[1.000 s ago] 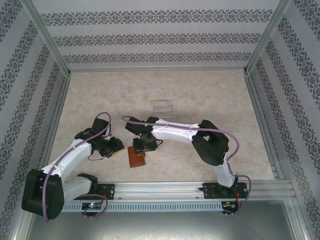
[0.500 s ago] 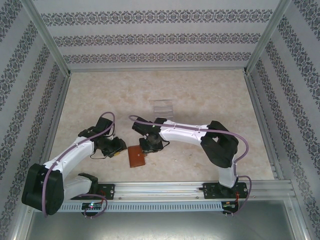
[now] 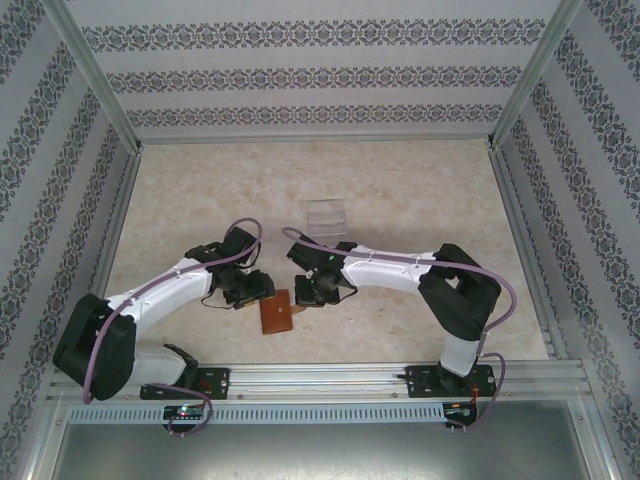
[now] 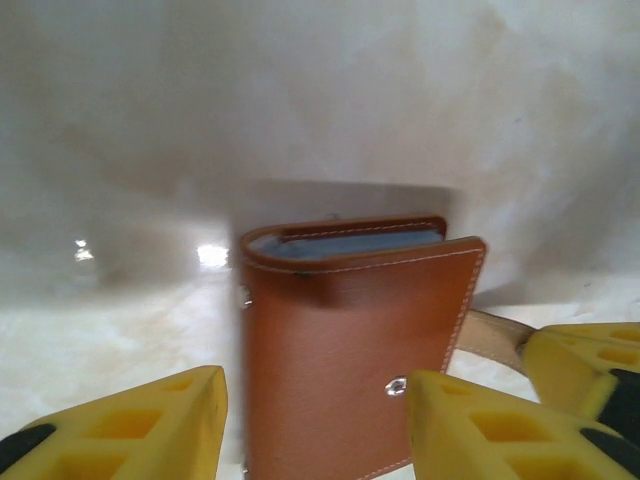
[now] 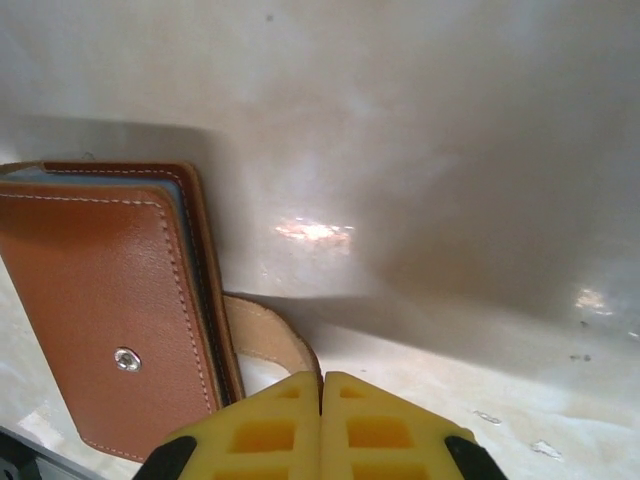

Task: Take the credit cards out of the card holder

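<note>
The card holder (image 3: 277, 313), a closed brown leather wallet, lies flat near the table's front edge, and its grey-blue inner pockets show at the far edge (image 4: 345, 243). The credit cards are hidden inside it. My left gripper (image 4: 315, 400) is open, with one yellow finger (image 4: 150, 425) left of the wallet and the other over its front cover, and it sits just left of it (image 3: 260, 291). My right gripper (image 5: 322, 385) is shut on the wallet's brown strap tab (image 5: 265, 335), at the wallet's right side (image 3: 303, 297). The strap (image 4: 495, 335) runs toward the right gripper's fingers (image 4: 585, 360).
A clear slotted rack (image 3: 326, 214) stands on the table beyond both grippers. Patterned walls and metal rails (image 3: 515, 200) close in the marbled table (image 3: 400, 180) on three sides. The arms' base rail (image 3: 330, 378) runs along the near edge.
The left arm has swung right to the wallet and its jaws have widened. The right gripper has shifted right and closed on the strap tab.
</note>
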